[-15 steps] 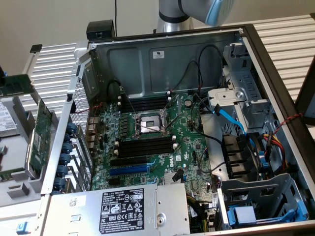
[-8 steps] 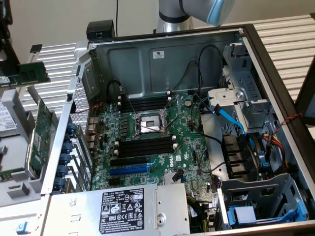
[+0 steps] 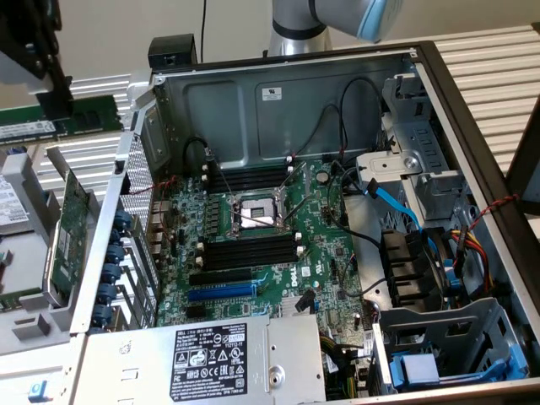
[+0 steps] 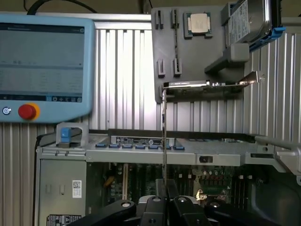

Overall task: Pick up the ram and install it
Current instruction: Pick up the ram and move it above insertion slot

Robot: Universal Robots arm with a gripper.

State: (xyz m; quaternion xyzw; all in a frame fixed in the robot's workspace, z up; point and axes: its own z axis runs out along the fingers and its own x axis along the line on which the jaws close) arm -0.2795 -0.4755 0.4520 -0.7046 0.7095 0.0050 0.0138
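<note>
The ram (image 3: 80, 118), a long narrow green stick with a white label strip, hangs in the air at the exterior view's upper left, outside the open computer case (image 3: 278, 93). My black gripper (image 3: 53, 103) is shut on it from above. In the wrist view the ram (image 4: 164, 141) appears edge-on as a thin strip rising from between the fingers (image 4: 155, 207), with the gripper (image 4: 164, 200) closed around its base. Black memory slots (image 3: 251, 250) with white end clips lie on the motherboard beside the CPU socket (image 3: 253, 211); another bank of memory slots (image 3: 249, 178) sits behind the socket.
A green expansion card (image 3: 69, 228) with a metal bracket stands in a grey tray left of the case. That grey tray (image 4: 188, 52) also carries a CPU (image 4: 198, 23) and a hard drive (image 4: 249, 19). A teach pendant (image 4: 42, 66) rests on the slatted table. Cables, a fan and drive cages fill the case's right side.
</note>
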